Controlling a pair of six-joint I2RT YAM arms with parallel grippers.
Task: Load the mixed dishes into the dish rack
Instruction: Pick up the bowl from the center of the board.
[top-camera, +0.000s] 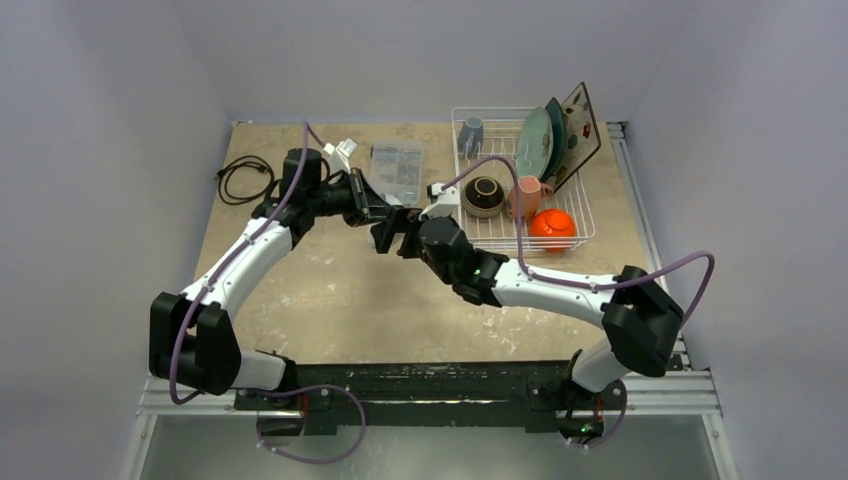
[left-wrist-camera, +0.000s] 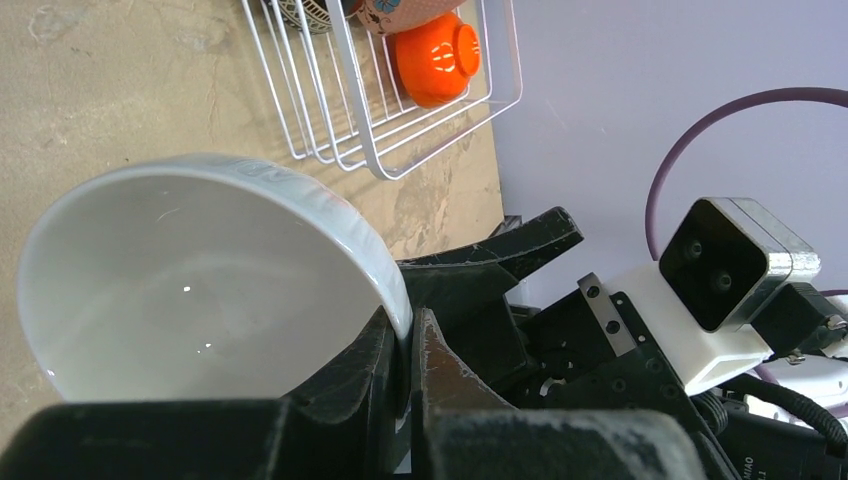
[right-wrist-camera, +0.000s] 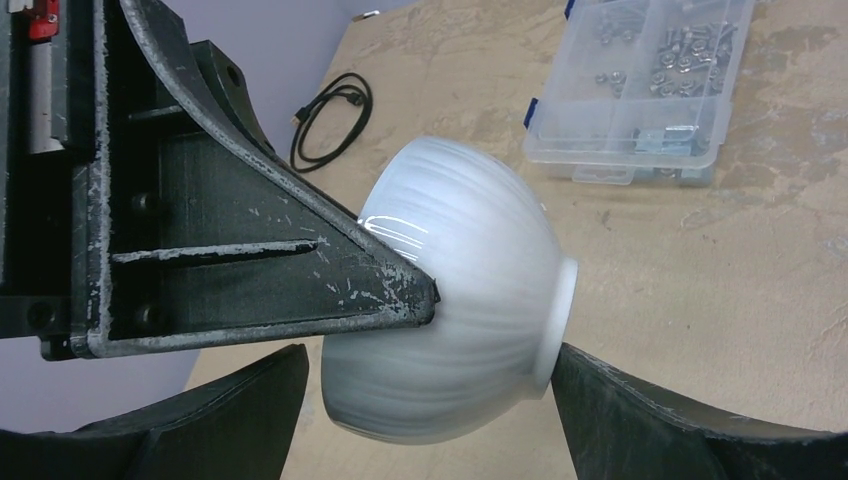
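Well, the white bowl (right-wrist-camera: 470, 300) hangs on its side above the bench (right-wrist-camera: 720, 300), just left of the dish rack (top-camera: 500, 135). The left gripper (left-wrist-camera: 405, 335) has its jaws pinched shut on the rim, one finger inside and one outside. The right gripper (right-wrist-camera: 430, 355) has its jaws spread wide, straddling the bowl from foot to rim; I can't tell whether they touch it. The bowl is glossy ceramic, round-bellied, faintly ribbed outside and smooth inside, with a short ring foot. Both pairs of fingers are scuffed black plastic.
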